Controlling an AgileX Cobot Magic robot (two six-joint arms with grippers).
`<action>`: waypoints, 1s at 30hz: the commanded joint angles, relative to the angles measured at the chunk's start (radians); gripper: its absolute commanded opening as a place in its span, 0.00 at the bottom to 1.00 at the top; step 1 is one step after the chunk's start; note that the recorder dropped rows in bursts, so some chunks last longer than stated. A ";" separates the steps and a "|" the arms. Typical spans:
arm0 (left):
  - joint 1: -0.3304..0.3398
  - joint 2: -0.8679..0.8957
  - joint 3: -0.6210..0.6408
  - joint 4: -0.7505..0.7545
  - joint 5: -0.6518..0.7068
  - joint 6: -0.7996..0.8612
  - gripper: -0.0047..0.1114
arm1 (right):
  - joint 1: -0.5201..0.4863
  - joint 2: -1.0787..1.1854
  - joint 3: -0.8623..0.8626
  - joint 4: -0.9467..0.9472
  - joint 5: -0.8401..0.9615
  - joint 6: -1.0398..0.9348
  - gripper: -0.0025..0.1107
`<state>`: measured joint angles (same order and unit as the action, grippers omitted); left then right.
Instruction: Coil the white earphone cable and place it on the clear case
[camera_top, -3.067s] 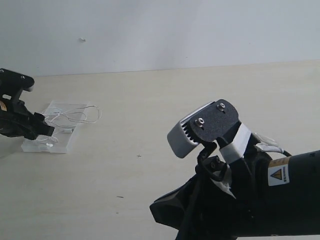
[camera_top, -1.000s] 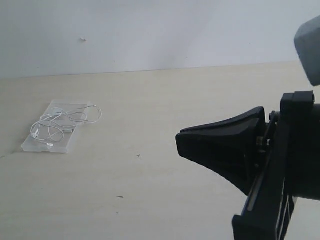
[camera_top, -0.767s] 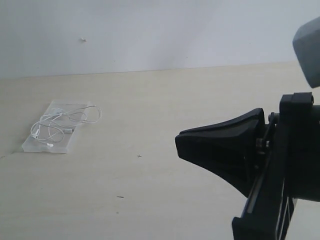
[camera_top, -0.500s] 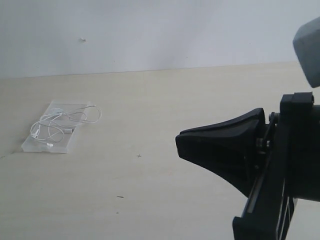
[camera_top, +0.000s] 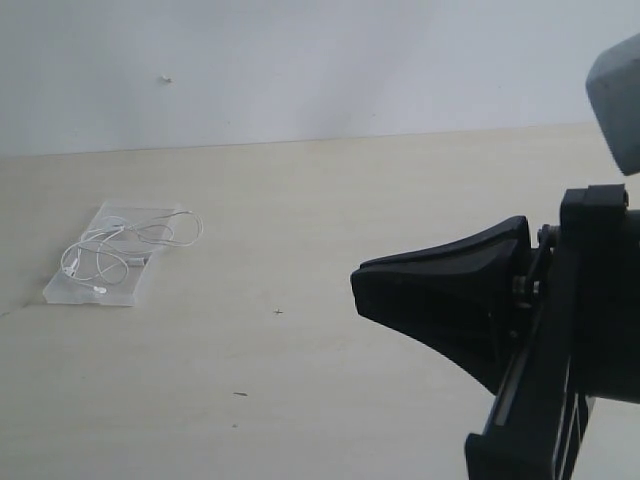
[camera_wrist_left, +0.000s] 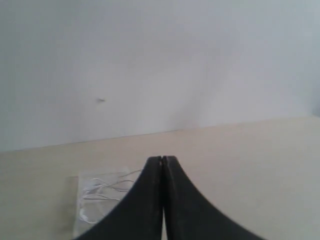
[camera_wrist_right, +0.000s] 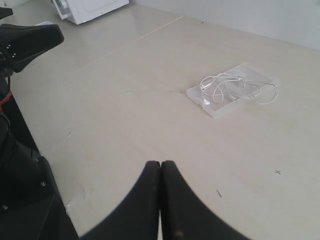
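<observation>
The white earphone cable (camera_top: 112, 251) lies in loose loops on the clear case (camera_top: 118, 294) at the table's left, and one loop hangs over the case's right edge. No gripper touches it. My right gripper (camera_top: 356, 284) is shut and empty, a black wedge pointing left, well to the right of the case. The right wrist view has its shut tips (camera_wrist_right: 160, 163) above bare table, with the cable (camera_wrist_right: 223, 85) and case (camera_wrist_right: 218, 109) far beyond. In the left wrist view my left gripper (camera_wrist_left: 162, 159) is shut and empty, and the cable (camera_wrist_left: 102, 187) on its case (camera_wrist_left: 77, 204) lies beyond.
The right arm's black body fills the lower right of the exterior view, with its grey camera housing above. A pale wall stands behind the table. In the right wrist view a white box (camera_wrist_right: 87, 8) sits at the far corner and the left arm (camera_wrist_right: 27, 42) hangs at the side.
Nothing in the exterior view has moved over the last second. Three seconds ago the left gripper was at the case on the cable; it has since pulled out of the exterior view, and the right arm has turned.
</observation>
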<state>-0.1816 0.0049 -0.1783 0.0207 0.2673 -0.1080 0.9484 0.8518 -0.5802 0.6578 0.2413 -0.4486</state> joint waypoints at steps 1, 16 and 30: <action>0.137 -0.005 0.108 0.048 -0.129 -0.004 0.04 | -0.005 -0.005 0.004 -0.002 -0.005 0.004 0.02; 0.255 -0.005 0.178 0.046 0.088 -0.004 0.04 | -0.005 -0.005 0.004 0.000 -0.005 0.004 0.02; 0.255 -0.005 0.178 0.046 0.088 -0.002 0.04 | -0.005 -0.005 0.004 0.000 -0.005 0.004 0.02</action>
<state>0.0706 0.0049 -0.0001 0.0630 0.3589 -0.1080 0.9484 0.8518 -0.5802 0.6596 0.2413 -0.4486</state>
